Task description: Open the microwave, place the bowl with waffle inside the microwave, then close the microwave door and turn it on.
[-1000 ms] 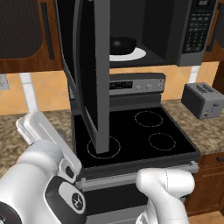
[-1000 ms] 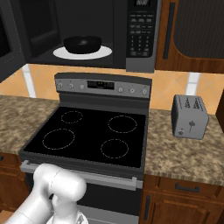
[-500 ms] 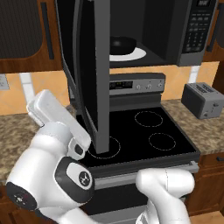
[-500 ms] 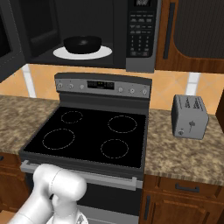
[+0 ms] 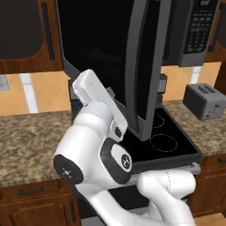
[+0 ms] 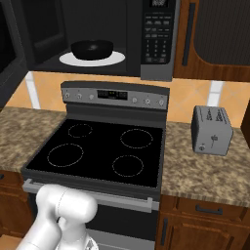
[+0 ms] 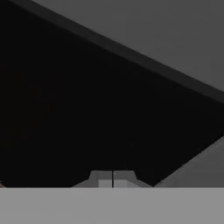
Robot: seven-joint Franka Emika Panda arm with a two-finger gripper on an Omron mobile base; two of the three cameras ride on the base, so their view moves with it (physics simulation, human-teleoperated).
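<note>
The tool (image 7: 113, 179), its two tips pressed together and holding nothing, faces the dark glass of the microwave door (image 5: 143, 66), which stands swung open. This rigid hinged panel should yield to a flat push. Inside the microwave (image 6: 102, 34), the bowl (image 6: 92, 49) rests on the white turntable (image 6: 114, 58). The toaster (image 6: 211, 130) stands on the desk (image 6: 205, 171), beside the stove (image 6: 97, 151).

The microwave door (image 5: 110, 57) is glossy dark glass in a smooth grey metal-looking frame. The stove top (image 6: 105, 151) shines black and smooth, the table (image 6: 205, 171) is speckled stone, and the cabinets (image 6: 215, 34) are brown wood.
</note>
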